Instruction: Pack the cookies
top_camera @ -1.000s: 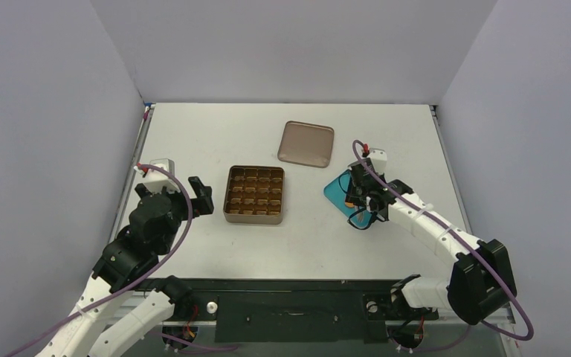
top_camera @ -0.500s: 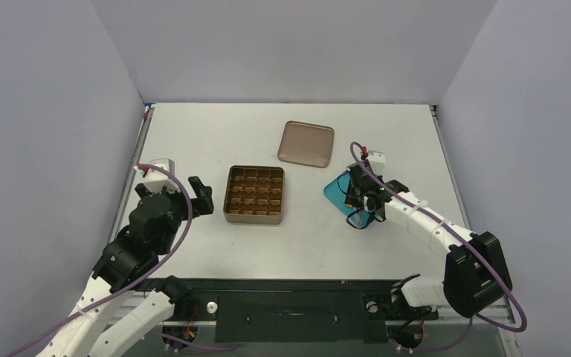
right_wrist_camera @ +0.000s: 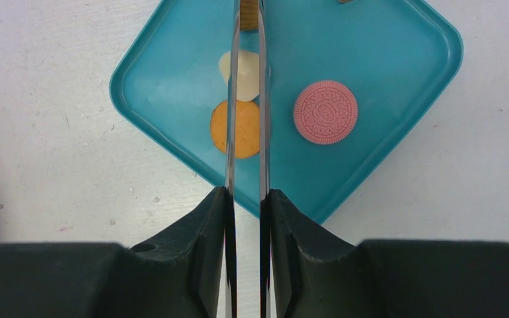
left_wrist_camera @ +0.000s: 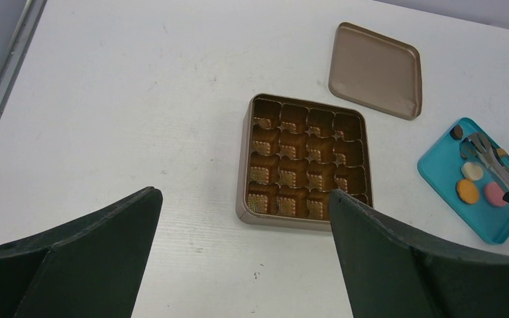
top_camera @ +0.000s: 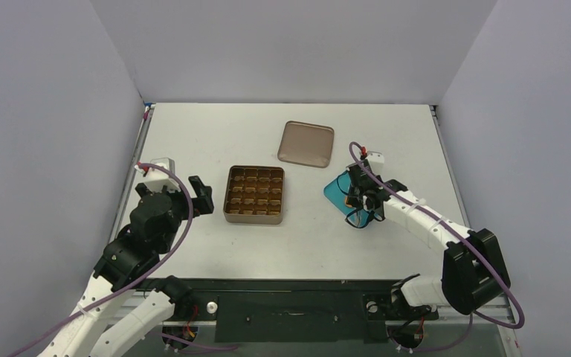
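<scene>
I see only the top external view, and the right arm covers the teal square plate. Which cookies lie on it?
Observer: The right wrist view shows a pink round cookie, an orange round cookie and a cream-white cookie on the teal square plate.
Operator: Where do the right jaws stand?
Observer: The right gripper holds its thin jaws over the orange and cream-white ones; the pink one lies apart, beside them.
Operator: Is the brown square gridded tin filled?
Observer: In the left wrist view, the compartments of the brown square gridded tin that show look empty.
</scene>
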`<state>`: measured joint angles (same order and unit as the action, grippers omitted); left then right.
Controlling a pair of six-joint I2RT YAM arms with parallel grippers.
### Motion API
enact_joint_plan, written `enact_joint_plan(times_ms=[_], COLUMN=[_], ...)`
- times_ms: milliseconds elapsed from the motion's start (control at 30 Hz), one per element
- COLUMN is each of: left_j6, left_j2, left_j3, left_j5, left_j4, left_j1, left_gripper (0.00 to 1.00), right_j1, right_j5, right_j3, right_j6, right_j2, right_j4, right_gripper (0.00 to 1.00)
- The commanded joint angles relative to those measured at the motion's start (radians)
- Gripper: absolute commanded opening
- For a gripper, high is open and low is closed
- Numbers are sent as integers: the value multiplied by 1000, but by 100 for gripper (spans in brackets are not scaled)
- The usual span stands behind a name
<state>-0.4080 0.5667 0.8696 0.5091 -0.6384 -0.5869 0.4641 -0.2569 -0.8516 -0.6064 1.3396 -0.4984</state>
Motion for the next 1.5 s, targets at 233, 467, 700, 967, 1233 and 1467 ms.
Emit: enact_joint_plan(times_ms=[233,467,700,967,1233,1467], left_j6=[0,1,1,1,1,2], left_j2=[3,5,2,4,6,3], left_j3=[-1,0,2,1,2,2], left_j5=[-25,-26,-14,-6,-4,-4], left_j4=[52,52,49,45,45,46], left_j1=[18,19,19,21,21,21], left_gripper=[97,97,96,97,97,97], right_j1=[31,167,273,426,502,534], right_j5=[-69,-163,-165,-154,-89,-51], right_j3=[-104,-218,-318,-478,-605,-675], right_j6=[44,66,88,155,175,177], right_j2=[-83,-80,-36,88,233,351], right_j4=[-75,-150,-147,-108,-54,-21], right_gripper=[20,19,19,19,19,19])
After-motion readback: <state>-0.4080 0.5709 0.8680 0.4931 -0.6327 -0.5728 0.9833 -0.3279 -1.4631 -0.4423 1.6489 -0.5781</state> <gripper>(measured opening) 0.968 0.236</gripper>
